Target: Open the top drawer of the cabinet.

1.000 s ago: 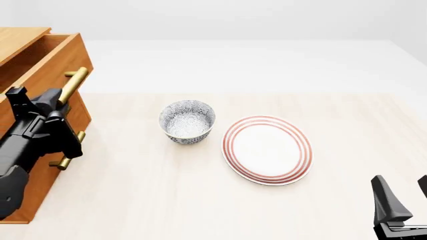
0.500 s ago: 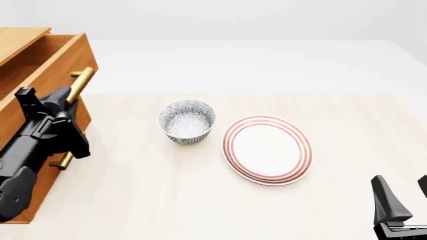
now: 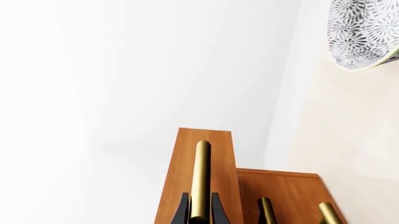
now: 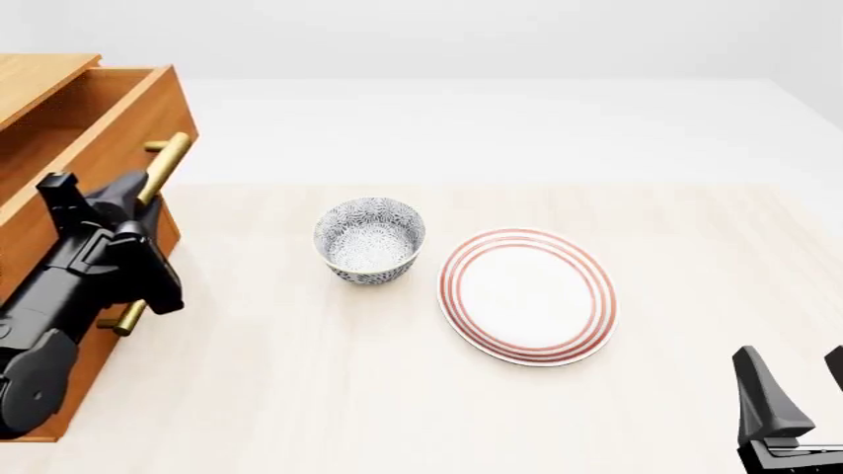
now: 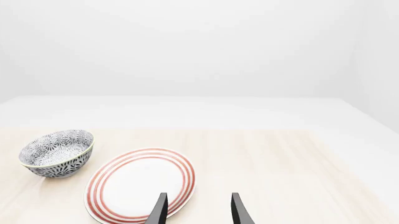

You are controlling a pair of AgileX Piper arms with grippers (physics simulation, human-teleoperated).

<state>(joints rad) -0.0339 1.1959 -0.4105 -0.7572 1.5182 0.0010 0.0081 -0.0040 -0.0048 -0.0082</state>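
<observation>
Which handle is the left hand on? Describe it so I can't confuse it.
Find the wooden cabinet at the table's left edge. Its top drawer juts out, and the brass bar handle on that front is the uppermost of three, gripped by the left hand.

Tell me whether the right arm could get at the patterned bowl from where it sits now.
Probably yes. The right gripper is open and holds nothing. Between it and the bowl lies only the striped plate, low enough to pass over. Whether the arm stretches that far, the views cannot settle.

Left arm (image 4: 59, 306): matte black, blocky housing. Both hands: thin black tapered fingers (image 5: 160, 208).
</observation>
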